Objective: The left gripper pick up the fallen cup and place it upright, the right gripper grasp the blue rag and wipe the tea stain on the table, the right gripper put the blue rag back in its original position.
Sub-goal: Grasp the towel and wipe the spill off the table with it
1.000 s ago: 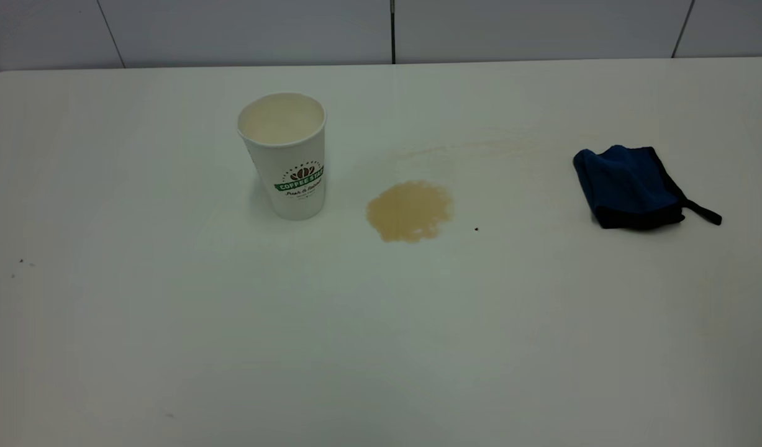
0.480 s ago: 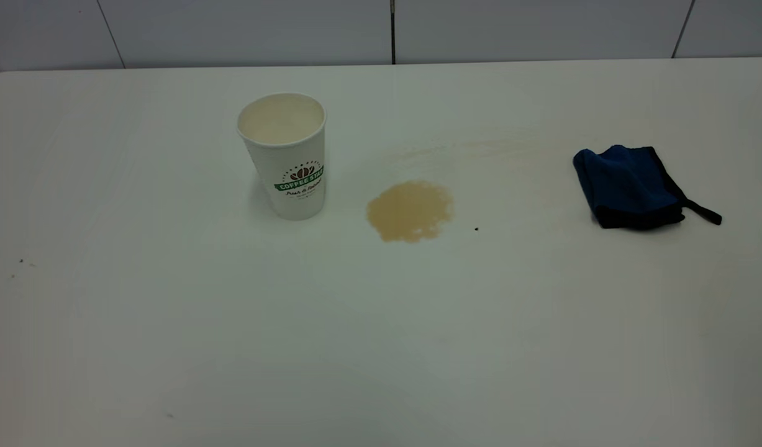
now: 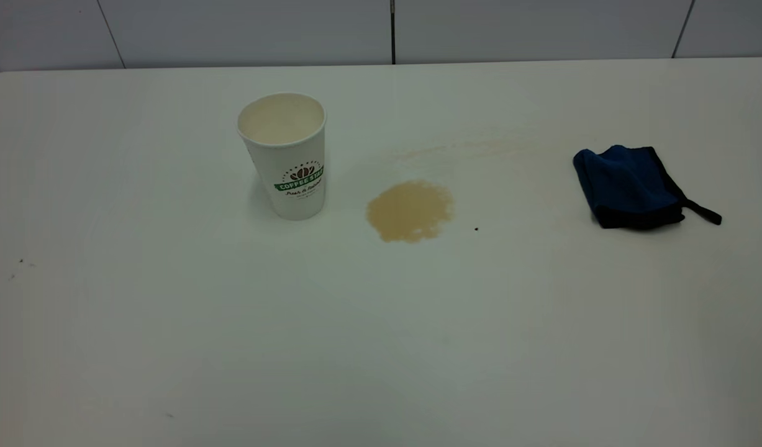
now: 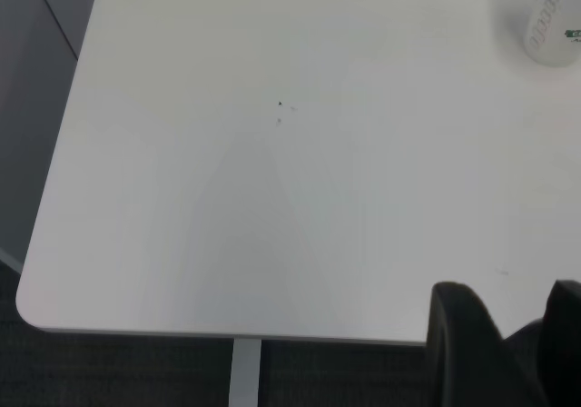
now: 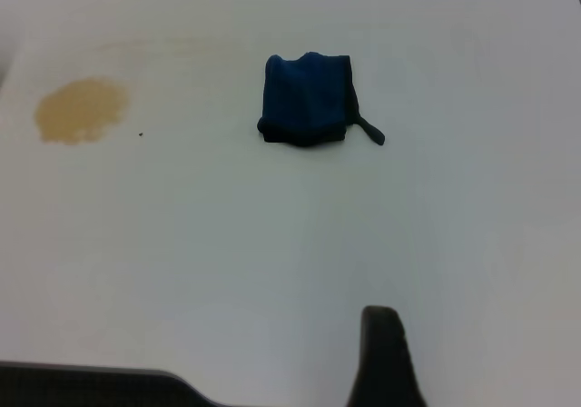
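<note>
- Cup (image 3: 285, 155) stands upright on the counter (image 3: 381, 347), mouth up, logo toward the exterior camera. First step reads as done.
- Tea stain (image 3: 409, 210) lies just beside the cup, between cup and rag, unwiped. A faint pale smear runs behind it.
- Blue rag (image 3: 629, 186) sits bunched well apart from the stain toward the right arm's side, strap trailing away from the stain. Nothing touches it.
- Left gripper (image 4: 508, 348): only two dark finger tips show in its wrist view, off the counter's near edge, with a gap between them; jaws parted, holding nothing. Cup far off at that view's corner. Arm looks parked.
- Right gripper (image 5: 386, 357): one dark tip shows in its wrist view, well short of the rag; cannot tell how the jaws stand.
- Step in hand, by my reading: the rag pickup, not yet begun.
- Next move calls for the right arm to reach out over the rag, come down on the bunched middle clear of the strap, and close firmly on the cloth.
</note>
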